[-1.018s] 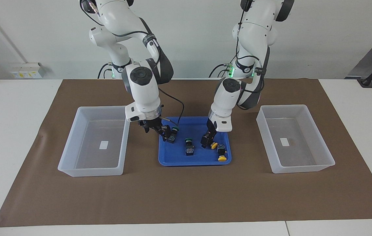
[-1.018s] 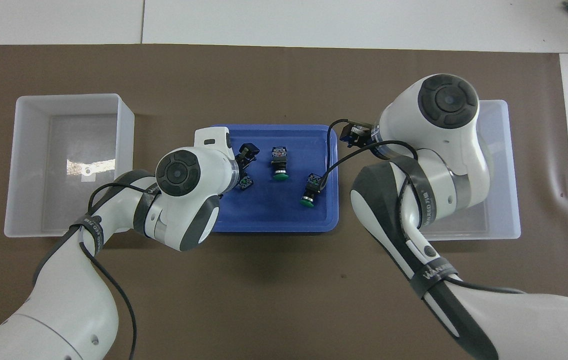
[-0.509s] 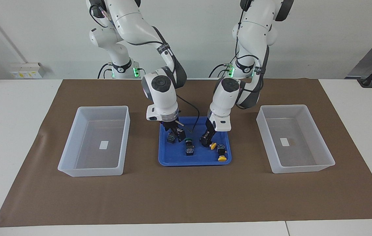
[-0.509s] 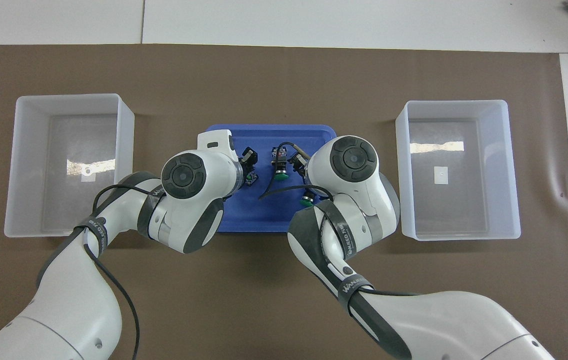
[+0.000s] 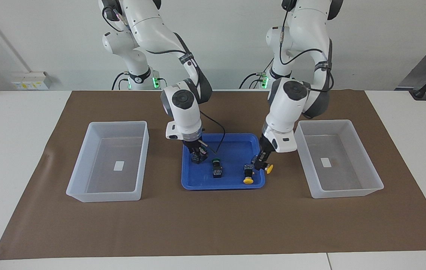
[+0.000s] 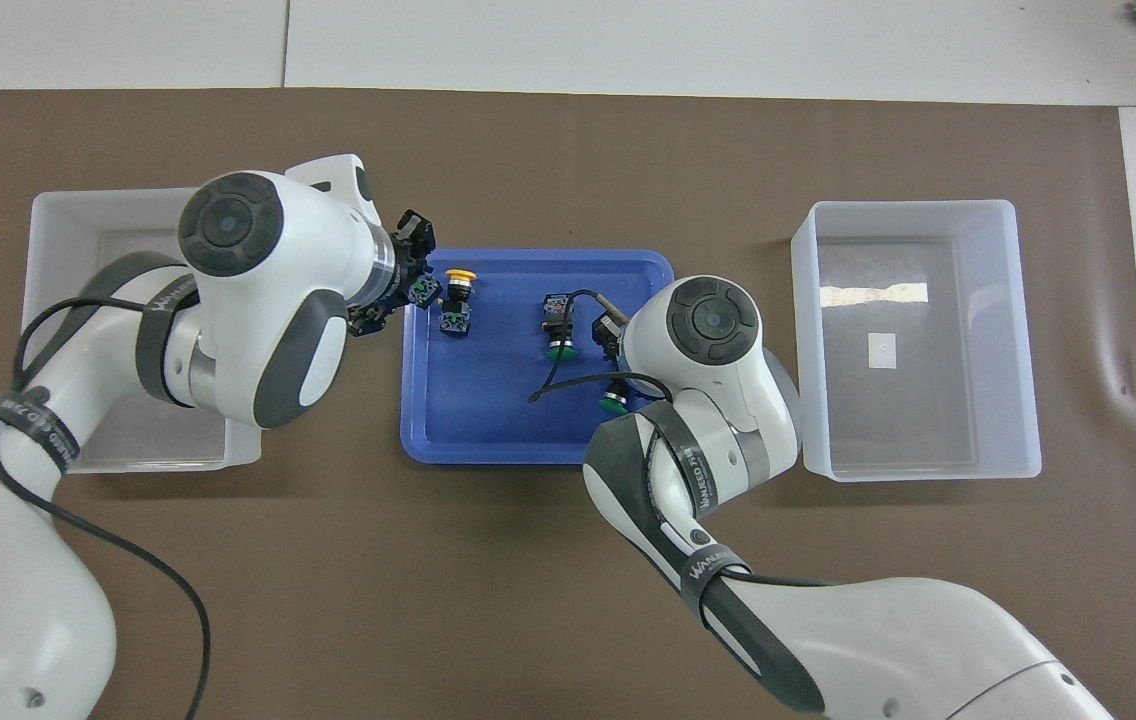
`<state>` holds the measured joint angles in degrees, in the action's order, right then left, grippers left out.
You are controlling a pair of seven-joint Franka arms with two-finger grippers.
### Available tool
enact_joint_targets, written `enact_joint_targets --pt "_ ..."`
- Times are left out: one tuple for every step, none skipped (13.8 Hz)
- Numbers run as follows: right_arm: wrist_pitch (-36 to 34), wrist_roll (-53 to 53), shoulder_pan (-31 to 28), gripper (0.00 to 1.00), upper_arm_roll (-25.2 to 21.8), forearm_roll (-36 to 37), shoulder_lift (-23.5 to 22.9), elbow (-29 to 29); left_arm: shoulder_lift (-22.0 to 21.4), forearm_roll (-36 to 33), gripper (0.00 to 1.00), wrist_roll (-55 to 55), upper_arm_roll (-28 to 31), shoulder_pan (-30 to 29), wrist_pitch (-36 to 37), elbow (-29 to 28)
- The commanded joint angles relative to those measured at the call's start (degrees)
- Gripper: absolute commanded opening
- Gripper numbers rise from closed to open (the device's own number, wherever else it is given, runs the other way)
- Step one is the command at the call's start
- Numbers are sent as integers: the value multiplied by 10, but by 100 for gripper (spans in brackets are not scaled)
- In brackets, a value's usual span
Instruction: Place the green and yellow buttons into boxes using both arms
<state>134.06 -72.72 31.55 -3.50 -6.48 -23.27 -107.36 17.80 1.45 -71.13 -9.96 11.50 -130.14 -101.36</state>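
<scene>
Four buttons show in the facing view, none of them boxed yet. The left gripper is clenched on the carried yellow button, cap downward, up in the air over the rim of the blue tray at about four o'clock from the tray's middle. The left-arm box lies at three o'clock from the tray. To do this carry well, I judge the arm should lift until the cap clears the box's sloped wall, travel toward three o'clock to above the white label, and release low, since the rounded cap would likely make a dropped switch roll.

The right gripper is down in the tray at ten o'clock, on the nearer green button. Whether it has a hold I cannot tell. Its box sits at nine o'clock.

The loose green button and the loose yellow button lie on their sides at six and five o'clock in the tray.

The switches have black bodies with blocky blue-grey ends that offer flat faces to pinch. The yellow caps are wide, smooth mushrooms and the green caps are small and round. The boxes are translucent, thin-looking plastic. The tray is shallow and glossy on a matte brown mat.
</scene>
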Motion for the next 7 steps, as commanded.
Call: enact_joint_targets --pt "14 6 -6 0 4 -13 2 -6 -17 13 0 107 -6 -52 72 18" --pt "11 11 -8 0 4 -13 2 -4 -21 21 0 171 -6 -77 92 18" --pt "0 25 -10 0 4 -13 4 3 -22 30 0 236 -5 -102 104 18" --pt "-25 34 -14 0 4 -13 10 16 -24 36 0 295 -4 -125 113 18" --pt "-66 42 -24 0 4 -13 16 42 -26 36 0 344 -4 -145 118 17" --pt "-111 56 -35 0 4 -13 26 71 -28 36 0 395 -2 -163 124 15" --pt "-154 74 -45 0 4 -13 36 96 -30 36 0 440 -1 -180 124 13"
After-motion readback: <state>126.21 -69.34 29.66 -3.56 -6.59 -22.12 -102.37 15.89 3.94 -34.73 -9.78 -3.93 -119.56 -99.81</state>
